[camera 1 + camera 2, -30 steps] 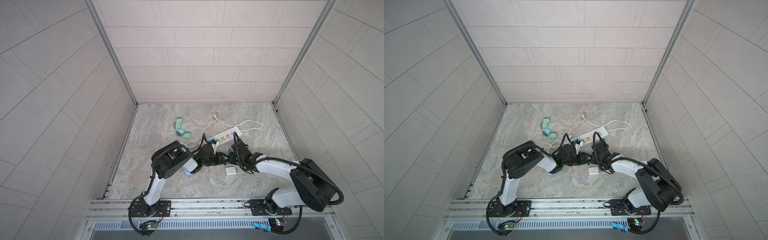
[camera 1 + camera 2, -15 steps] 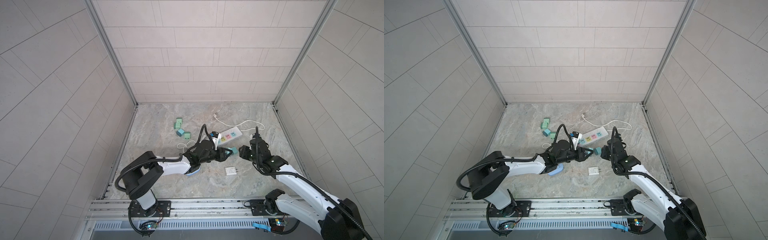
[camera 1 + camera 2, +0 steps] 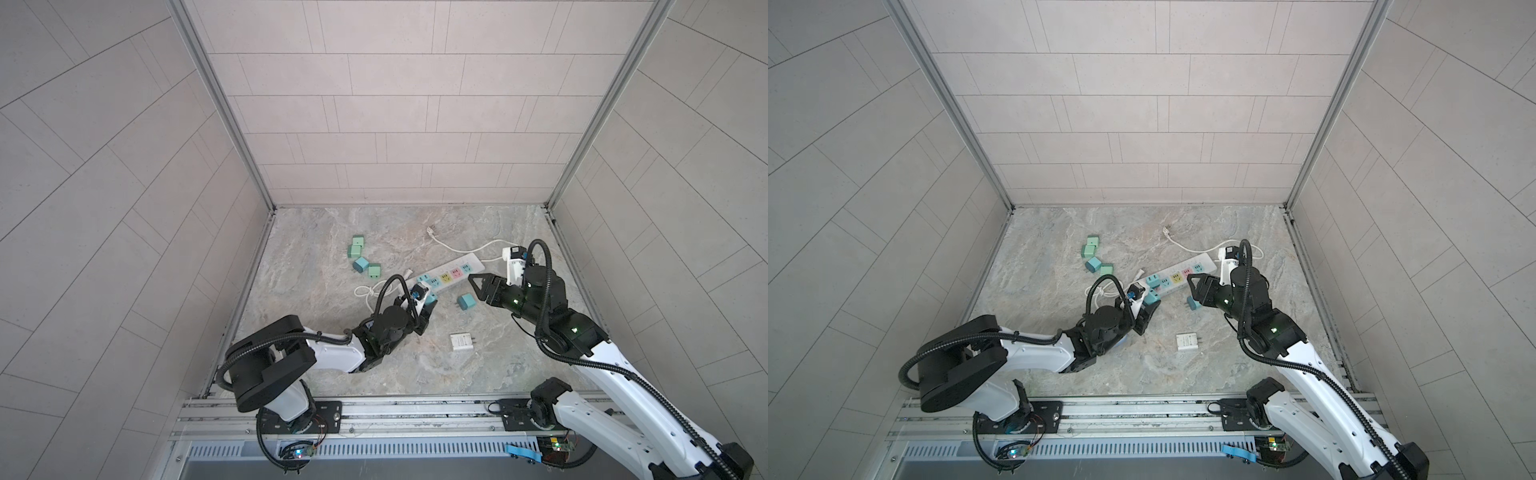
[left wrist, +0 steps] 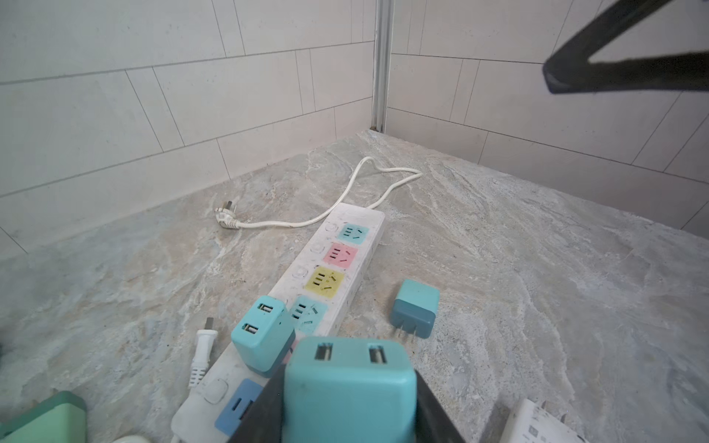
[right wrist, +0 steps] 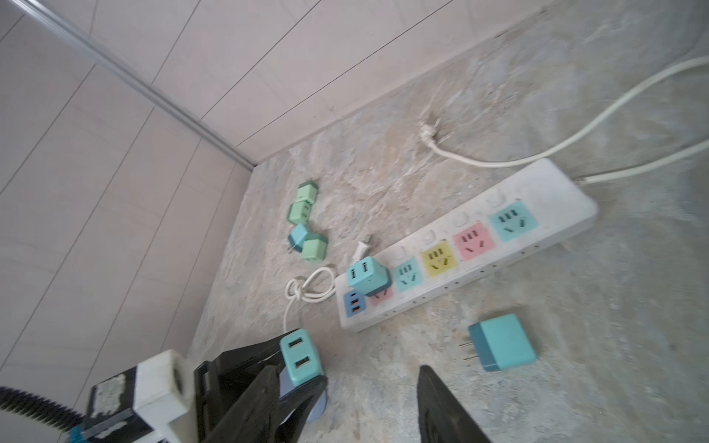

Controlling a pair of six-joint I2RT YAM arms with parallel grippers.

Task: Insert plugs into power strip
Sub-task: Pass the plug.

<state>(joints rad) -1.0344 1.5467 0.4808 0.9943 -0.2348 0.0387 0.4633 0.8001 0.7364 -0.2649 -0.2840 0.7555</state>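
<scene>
A white power strip [image 3: 473,262] [image 3: 1202,262] [image 4: 368,218] [image 5: 544,184] with coloured sockets lies slantwise mid-table. One teal plug [image 4: 261,337] [image 5: 366,276] stands in a socket near its left end. My left gripper [image 3: 428,302] [image 3: 1149,302] [image 4: 349,383] is shut on a second teal plug [image 4: 345,395] [image 5: 299,358], beside that end of the strip. My right gripper [image 3: 474,289] [image 3: 1190,289] [image 5: 345,406] hangs open and empty above a loose teal plug [image 3: 466,302] [image 3: 1192,303] [image 4: 416,310] [image 5: 502,341], which lies on its side. A white charger block [image 3: 461,343] [image 3: 1187,341] lies nearer the front.
Several teal and mint plugs [image 3: 361,257] [image 3: 1096,257] [image 5: 307,226] cluster at the back left. The strip's cord [image 3: 457,249] [image 4: 345,199] loops behind it. A coiled white cord [image 3: 365,291] [image 5: 307,291] sits at the strip's left end.
My right gripper has opened, let go of a teal plug into my left gripper, and pulled back to the right. The left arm has drawn back to the left, with its plug in its grip.
</scene>
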